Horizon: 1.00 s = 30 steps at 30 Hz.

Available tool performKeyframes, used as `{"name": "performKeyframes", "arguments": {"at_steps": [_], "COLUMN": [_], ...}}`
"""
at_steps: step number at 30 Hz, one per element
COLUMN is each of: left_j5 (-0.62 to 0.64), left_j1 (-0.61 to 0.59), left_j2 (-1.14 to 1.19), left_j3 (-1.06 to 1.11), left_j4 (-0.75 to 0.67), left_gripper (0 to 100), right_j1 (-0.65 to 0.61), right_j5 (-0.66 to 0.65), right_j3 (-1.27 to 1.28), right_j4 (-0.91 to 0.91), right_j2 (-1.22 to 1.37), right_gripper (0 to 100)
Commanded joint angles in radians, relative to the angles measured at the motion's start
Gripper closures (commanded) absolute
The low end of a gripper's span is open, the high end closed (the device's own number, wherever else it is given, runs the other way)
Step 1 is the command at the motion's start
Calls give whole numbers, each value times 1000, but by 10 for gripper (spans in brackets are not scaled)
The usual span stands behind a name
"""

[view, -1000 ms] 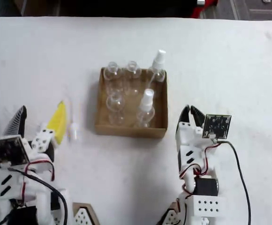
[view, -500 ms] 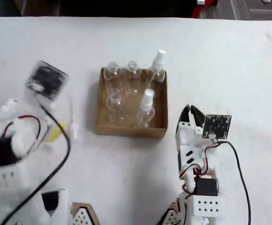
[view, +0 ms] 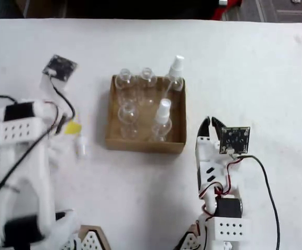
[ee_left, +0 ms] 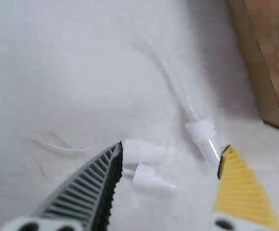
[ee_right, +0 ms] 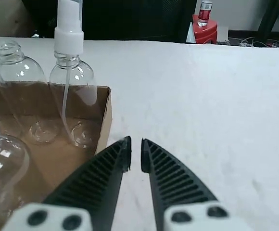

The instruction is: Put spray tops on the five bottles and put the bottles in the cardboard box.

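The white cloth-covered table [view: 244,62] carries everything. The left white jointed robot arm [view: 21,172] stretches up the table's left side and in the high view covers much of the surface beside the box. The right white jointed robot arm [view: 218,192] sits near the front edge, just beside the box's front right corner.

The shallow brown cardboard box [view: 143,146] lies mid-table, and all five bottles stand upright in it. Along its far wall are two clear round plastic bottles with open necks [view: 124,83] [view: 147,80] and a clear bottle with a white spray top [view: 175,78] in the right corner. In the near row stand a third open-necked clear bottle [view: 128,117] and a second clear bottle with a white spray top [view: 162,122].

The right gripper [ee_right: 134,149] points forward alongside the box's right wall [ee_right: 106,120], which stands between it and the bottles. Its black jaws are drawn nearly together, a thin slit between them, gripping nothing.

The left gripper [ee_left: 173,151] hangs low over the table left of the box, its grey and yellow jaws spread wide and empty. Between them lie loose white spray tops: one with a thin clear dip tube [ee_left: 202,134] near the yellow jaw, two more [ee_left: 139,151] [ee_left: 149,179] touching each other just beside the grey jaw.

A small red object [ee_right: 204,24] sits beyond the table's far edge.
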<state>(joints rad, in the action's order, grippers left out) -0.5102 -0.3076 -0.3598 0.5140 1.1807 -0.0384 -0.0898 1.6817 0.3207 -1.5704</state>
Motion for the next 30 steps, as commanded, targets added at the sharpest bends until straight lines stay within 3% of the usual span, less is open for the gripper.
{"name": "performKeyframes", "arguments": {"at_steps": [1, 6, 10, 19, 26, 30], "left_j5": [249, 477, 582, 609, 609, 608], "left_j1": [21, 48, 45, 47, 54, 65], "left_j2": [194, 366, 446, 598, 667, 687], "left_j3": [-117, -157, -184, -206, -288, -307], "left_j4": [-68, -77, -97, -178, -160, -158], "left_gripper": [703, 703, 703, 710, 935, 967], "right_j1": [4, 4, 4, 2, 2, 2], "right_j5": [-15, -15, -15, -15, -17, -17], "right_j3": [12, 12, 12, 14, 14, 14], "right_j4": [-24, -24, -24, -25, -25, -25], "right_j2": [-10, -10, -10, -10, -10, -10], "right_gripper": [980, 980, 980, 980, 980, 980]}}
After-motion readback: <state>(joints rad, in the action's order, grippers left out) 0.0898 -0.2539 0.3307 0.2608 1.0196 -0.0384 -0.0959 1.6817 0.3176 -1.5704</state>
